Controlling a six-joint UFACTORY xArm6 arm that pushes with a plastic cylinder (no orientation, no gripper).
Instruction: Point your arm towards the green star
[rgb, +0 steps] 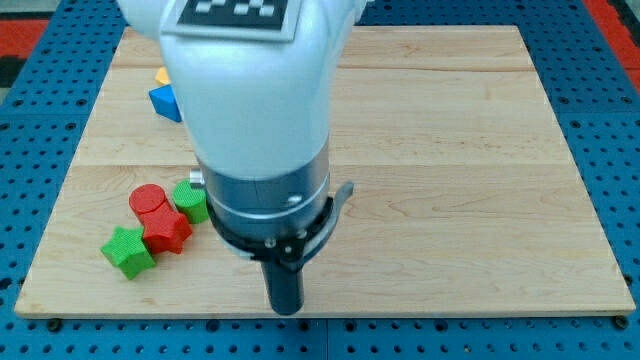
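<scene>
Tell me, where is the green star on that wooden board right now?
The green star sits near the board's bottom-left corner in the camera view, touching the red star on its upper right. My tip is well off to its right, near the bottom edge.

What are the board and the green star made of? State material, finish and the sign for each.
Board: looks like pale wood, smooth matte finish; grain lines and plank seams show.
Green star: probably plastic or painted wood; flat uniform colour, no grain visible, so uncertain.
</scene>
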